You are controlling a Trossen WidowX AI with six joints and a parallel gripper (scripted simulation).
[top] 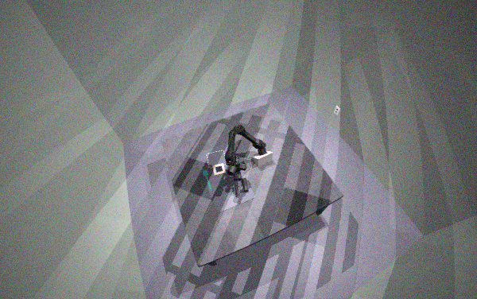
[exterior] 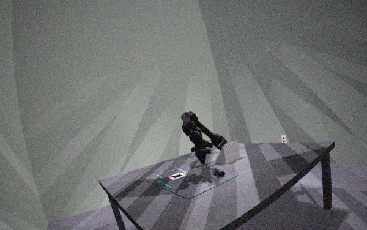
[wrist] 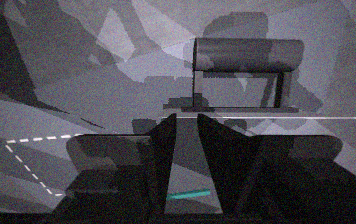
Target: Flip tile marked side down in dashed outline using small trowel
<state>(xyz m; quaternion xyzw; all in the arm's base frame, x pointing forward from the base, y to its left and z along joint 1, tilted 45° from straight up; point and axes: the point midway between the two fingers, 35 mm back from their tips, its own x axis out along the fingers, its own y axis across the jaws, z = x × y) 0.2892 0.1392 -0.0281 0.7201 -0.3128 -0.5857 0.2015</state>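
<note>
The tile (top: 219, 168) (exterior: 177, 176) lies flat on the mat (top: 235, 203) (exterior: 196, 190), its white-framed dark mark facing up. It sits at the near corner of the dashed outline (top: 215, 152) (exterior: 170, 170) (wrist: 37, 139). The small teal trowel (top: 207, 180) (exterior: 164, 184) (wrist: 188, 194) lies on the mat beside the tile, apart from it. My gripper (top: 232, 172) (exterior: 202, 159) (wrist: 186, 117) hangs above the mat to the right of the tile. Its fingers stand a little apart with nothing between them. In the wrist view the trowel shows through the gap, down on the mat.
A pale block (top: 263, 159) (exterior: 230, 151) stands by the arm's base. A dark low object (top: 244, 187) (exterior: 218, 172) lies on the mat near the gripper. A dark roller on a stand (wrist: 247, 55) shows beyond the fingers. The table (top: 286, 215) (exterior: 269, 171) has edges all round.
</note>
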